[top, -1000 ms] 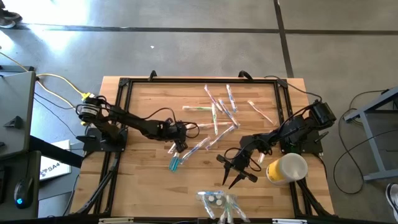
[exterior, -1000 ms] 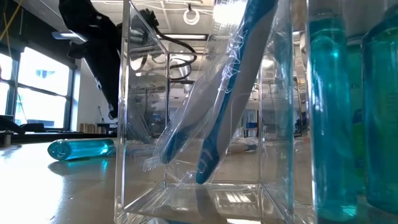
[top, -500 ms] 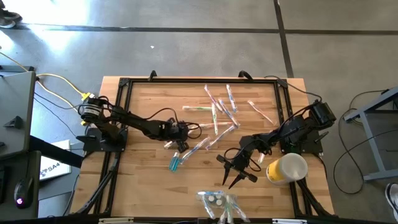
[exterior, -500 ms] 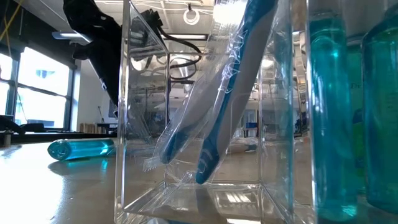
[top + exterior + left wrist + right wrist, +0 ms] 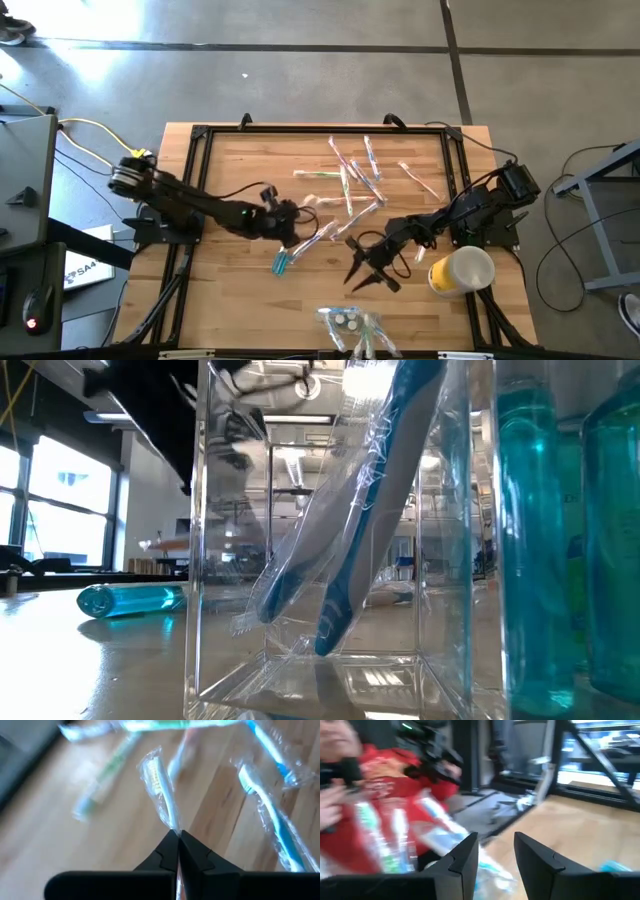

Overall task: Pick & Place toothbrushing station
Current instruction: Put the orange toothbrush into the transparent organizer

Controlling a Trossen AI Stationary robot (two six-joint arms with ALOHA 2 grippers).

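Your left gripper (image 5: pixel 177 836) fingers clamped on wrapped toothbrush (image 5: pixel 159 785). Right gripper (image 5: pixel 495 851) fingers apart, empty. Clear holder (image 5: pixel 330 540) has two brushes; several left on worktop (image 5: pixel 240 160).

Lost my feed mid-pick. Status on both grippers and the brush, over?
Left gripper shut on a wrapped toothbrush, mid-table. Right gripper open, empty, near the front. Other brushes scattered behind; path clear, it seems.

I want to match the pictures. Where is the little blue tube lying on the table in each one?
High view: blue tube, beside the left gripper.
Low view: blue tube, lying far left.
Left wrist view: not in it.
Right wrist view: possibly the blue bit at the corner.
Shared landmark: wooden table.
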